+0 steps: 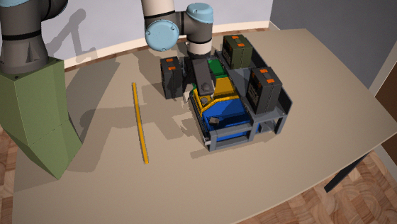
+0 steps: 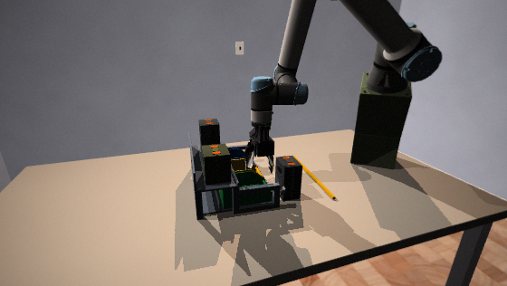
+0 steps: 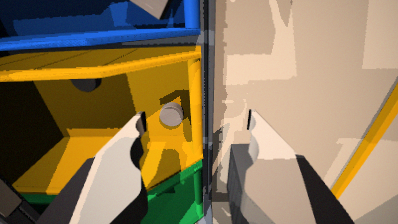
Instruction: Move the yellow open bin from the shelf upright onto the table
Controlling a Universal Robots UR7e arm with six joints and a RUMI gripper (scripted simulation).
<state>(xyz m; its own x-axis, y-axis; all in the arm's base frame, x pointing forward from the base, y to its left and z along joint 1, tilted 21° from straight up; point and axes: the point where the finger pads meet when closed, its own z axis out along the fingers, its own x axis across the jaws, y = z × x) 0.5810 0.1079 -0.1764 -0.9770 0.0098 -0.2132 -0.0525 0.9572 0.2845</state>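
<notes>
Toward one o'clock from the middle of the top view, the grey shelf stands on the table, with the yellow open bin in its lower row, between the blue bin at its five o'clock and the green bin at its eleven. The gripper reaches down over the yellow bin's front end. At nine o'clock from it a dark case stands upright on the table, and a yellow bar lies at about eight. On the shelf's upper level, a green case sits toward eleven o'clock and a black case toward five. From the exterior side, the gripper points straight down, its fingers apart; whether they touch the bin looks uncertain at this size. Down the wrist view, the fingers stand apart with the bin's front wall between them, unclamped, one finger toward eight o'clock over the bin, the other toward four outside it. A round grey part lies inside near that wall, and a darker one toward ten o'clock from it.
</notes>
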